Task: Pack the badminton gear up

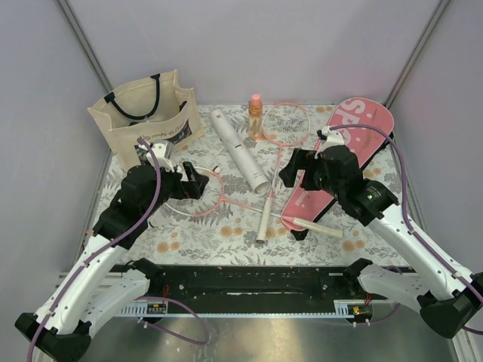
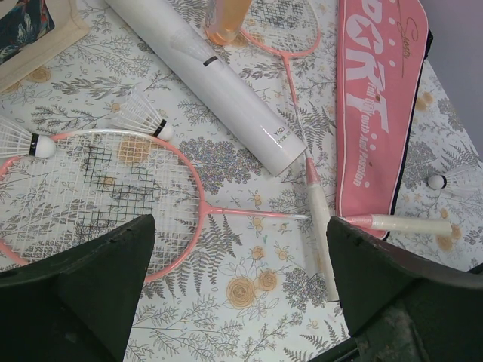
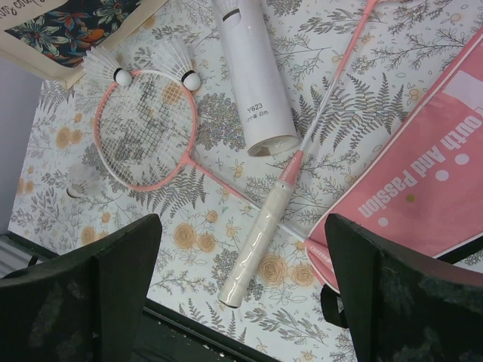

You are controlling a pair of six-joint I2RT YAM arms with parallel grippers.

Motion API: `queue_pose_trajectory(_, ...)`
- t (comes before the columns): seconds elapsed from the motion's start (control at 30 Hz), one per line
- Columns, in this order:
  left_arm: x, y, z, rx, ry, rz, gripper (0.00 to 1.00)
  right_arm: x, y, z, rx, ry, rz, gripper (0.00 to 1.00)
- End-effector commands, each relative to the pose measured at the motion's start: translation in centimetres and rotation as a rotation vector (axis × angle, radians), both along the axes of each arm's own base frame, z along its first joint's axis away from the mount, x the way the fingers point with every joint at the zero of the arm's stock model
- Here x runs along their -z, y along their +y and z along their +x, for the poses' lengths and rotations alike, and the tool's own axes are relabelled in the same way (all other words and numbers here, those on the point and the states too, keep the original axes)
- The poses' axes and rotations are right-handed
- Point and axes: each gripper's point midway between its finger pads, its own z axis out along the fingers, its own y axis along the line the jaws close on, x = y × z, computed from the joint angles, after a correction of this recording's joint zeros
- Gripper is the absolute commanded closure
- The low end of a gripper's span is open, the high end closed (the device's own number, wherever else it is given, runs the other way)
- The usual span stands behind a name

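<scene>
Left pincer (image 2: 240,221) is wide open and I see nothing in it. It hangs above the floral table cover (image 2: 226,317). The first racket (image 2: 102,188) has its pink head just ahead of and below the pincer's left finger. Its shaft runs across the gap toward the right finger, and its white handle crosses the lower tip of the pink cover (image 2: 373,98), which lies ahead-right with the "SPORT" lettering up. The white tube (image 2: 219,83) lies diagonally straight ahead. The second racket (image 2: 321,226) has its handle by the right finger and its head far ahead, next to the orange bottle (image 2: 226,19). The two rackets cross near that handle; I can't tell which is on top. Two shuttlecocks (image 2: 143,117) touch the first racket's rim ahead-left, and a third sits off to the right beside the cover. Right pincer (image 3: 243,219) is also spread wide and empty, with the second racket's handle right in the gap below it. From here the tube's open end is just ahead, the cover is at the right finger, and the first racket's head is ahead-left. The tote bag (image 3: 68,30) is far ahead-left.
</scene>
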Motion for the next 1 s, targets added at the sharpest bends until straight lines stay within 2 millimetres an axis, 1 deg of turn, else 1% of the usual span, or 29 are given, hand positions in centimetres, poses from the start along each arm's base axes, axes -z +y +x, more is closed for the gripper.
queue_pose_trajectory(0.0,-1.7,0.2,0.5,-0.029,-0.051,-0.023,0.01,-1.4,0.9,0.9,-0.025,-0.051,0.030,0.01)
queue_pose_trajectory(0.1,-2.1,0.8,0.4,-0.052,-0.064,-0.022,0.01,-1.5,1.5,1.7,-0.028,-0.068,0.035,0.01)
queue_pose_trajectory(0.2,-2.8,1.8,0.4,-0.102,-0.093,-0.022,0.01,-0.6,2.0,3.5,-0.010,-0.070,-0.001,0.01)
queue_pose_trajectory(0.27,-3.1,2.7,0.2,-0.142,-0.116,-0.023,0.01,0.4,2.6,5.1,-0.001,-0.067,-0.034,0.01)
queue_pose_trajectory(0.3,-3.3,3.3,0.1,-0.170,-0.129,-0.024,0.01,0.5,2.9,5.9,0.003,-0.078,-0.049,0.01)
queue_pose_trajectory(0.33,-3.6,3.9,0.1,-0.198,-0.145,-0.027,0.01,1.3,3.2,6.8,0.006,-0.071,-0.077,0.01)
queue_pose_trajectory(0.37,-3.7,4.4,0.0,-0.222,-0.153,-0.029,0.01,1.7,3.6,7.8,0.006,-0.075,-0.095,0.01)
queue_pose_trajectory(0.47,-4.4,5.8,-0.4,-0.285,-0.191,-0.044,0.01,3.4,6.1,10.5,-0.066,-0.065,-0.154,0.03)
queue_pose_trajectory(0.5,-4.6,6.2,-0.6,-0.302,-0.202,-0.054,0.01,4.5,6.9,11.3,-0.084,-0.046,-0.173,0.05)
queue_pose_trajectory(0.53,-4.7,6.5,-0.6,-0.314,-0.209,-0.057,0.01,5.1,7.7,12.2,-0.093,-0.034,-0.182,0.06)
queue_pose_trajectory(0.63,-5.3,7.1,-0.9,-0.340,-0.237,-0.074,0.01,7.8,9.5,14.5,-0.119,0.027,-0.219,0.06)
queue_pose_trajectory(0.67,-5.2,7.2,-1.0,-0.346,-0.237,-0.073,0.01,8.9,10.1,15.0,-0.127,0.055,-0.231,0.06)
queue_pose_trajectory(0.73,-5.1,7.2,-1.0,-0.344,-0.237,-0.073,0.01,10.2,11.1,16.0,-0.146,0.082,-0.244,0.05)
queue_pose_trajectory(0.77,-5.1,7.2,-1.0,-0.346,-0.237,-0.072,0.01,11.1,11.3,16.4,-0.150,0.098,-0.258,0.05)
queue_pose_trajectory(0.8,-5.1,7.2,-1.0,-0.344,-0.237,-0.073,0.01,11.7,11.4,16.8,-0.147,0.107,-0.269,0.04)
queue_pose_trajectory(0.83,-5.2,7.2,-0.9,-0.343,-0.237,-0.073,0.01,13.1,11.6,17.0,-0.148,0.132,-0.292,0.04)
queue_pose_trajectory(0.87,-5.1,7.2,-0.9,-0.343,-0.234,-0.070,0.01,13.9,11.6,17.2,-0.145,0.148,-0.306,0.03)
queue_pose_trajectory(0.97,-5.1,7.1,-0.9,-0.342,-0.233,-0.072,0.01,15.4,11.9,17.4,-0.151,0.188,-0.319,0.02)
